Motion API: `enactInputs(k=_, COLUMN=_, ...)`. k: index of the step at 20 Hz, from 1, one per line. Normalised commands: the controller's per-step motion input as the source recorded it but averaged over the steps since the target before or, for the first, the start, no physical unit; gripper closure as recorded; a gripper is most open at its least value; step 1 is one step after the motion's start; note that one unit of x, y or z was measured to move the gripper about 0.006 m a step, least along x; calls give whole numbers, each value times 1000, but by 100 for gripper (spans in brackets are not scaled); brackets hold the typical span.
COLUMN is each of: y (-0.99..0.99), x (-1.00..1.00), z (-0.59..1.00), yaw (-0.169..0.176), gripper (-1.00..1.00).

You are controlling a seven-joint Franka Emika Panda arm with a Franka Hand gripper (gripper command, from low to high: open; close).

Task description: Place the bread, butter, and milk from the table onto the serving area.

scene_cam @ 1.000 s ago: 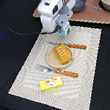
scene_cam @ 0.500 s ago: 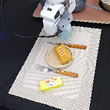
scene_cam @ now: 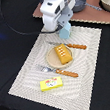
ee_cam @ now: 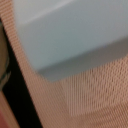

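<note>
The arm's fingers (scene_cam: 63, 27) are open around the milk (scene_cam: 65, 30), a pale blue-white carton just under the white gripper body (scene_cam: 55, 11), over the far edge of the serving area (scene_cam: 24, 76), in the exterior view. The fingers themselves are mostly hidden behind the housing and the carton. From the wrist view, the milk (ee_cam: 70, 35) fills most of the picture as a blurred light-blue block, with the woven beige weave of the serving area (ee_cam: 90, 95) close beneath it; whether the carton touches the mat cannot be told.

Just nearer the camera than the carton lies the knife (scene_cam: 70, 45), its orange handle pointing toward the exterior view's right. Beside it, the round tan plate (scene_cam: 50, 57) sits near the middle of the mat and carries the bread (scene_cam: 63, 53), an orange-brown loaf with pale dots along its top. The fork (scene_cam: 59, 71) lies on the near side of the plate, its orange handle also toward the exterior view's right.

The butter (scene_cam: 51, 83), a flat yellow packet with a red and white label, rests on the mat near its front edge, apart from the fork.

The mat lies on a dark table (scene_cam: 8, 42). Behind the arm, a brown board (scene_cam: 93, 16) holds grey pots (scene_cam: 79, 4).
</note>
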Motion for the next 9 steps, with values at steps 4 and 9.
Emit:
enactInputs(k=4, y=161, x=-21, z=258, yaw=-37, gripper=-100)
enactInputs(k=9, y=0, x=0, z=0, yaw=0, gripper=-100)
